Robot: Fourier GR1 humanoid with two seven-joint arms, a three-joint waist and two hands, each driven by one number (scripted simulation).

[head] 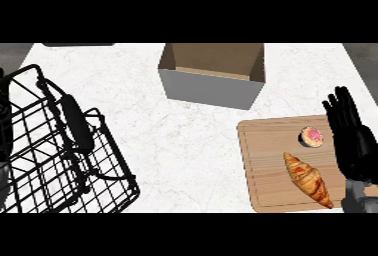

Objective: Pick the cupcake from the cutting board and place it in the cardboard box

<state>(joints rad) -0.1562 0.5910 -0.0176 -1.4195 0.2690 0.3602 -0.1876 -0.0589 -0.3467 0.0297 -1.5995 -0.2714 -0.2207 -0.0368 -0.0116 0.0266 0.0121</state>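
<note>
Cupcake not yet picked up.
The cupcake [311, 137] sits on the far part of the board [266, 150], just beyond a croissant [308, 179]. The right hand [353, 141] is just right of it, fingers straight, holding nothing. The box [210, 90] stands far and left; grasp, carry and placing all remain.

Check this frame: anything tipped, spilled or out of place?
Nothing stands out. The cardboard box stands upright and open, the cupcake and croissant sit on the cutting board, and the wire basket is upright at left.
</note>
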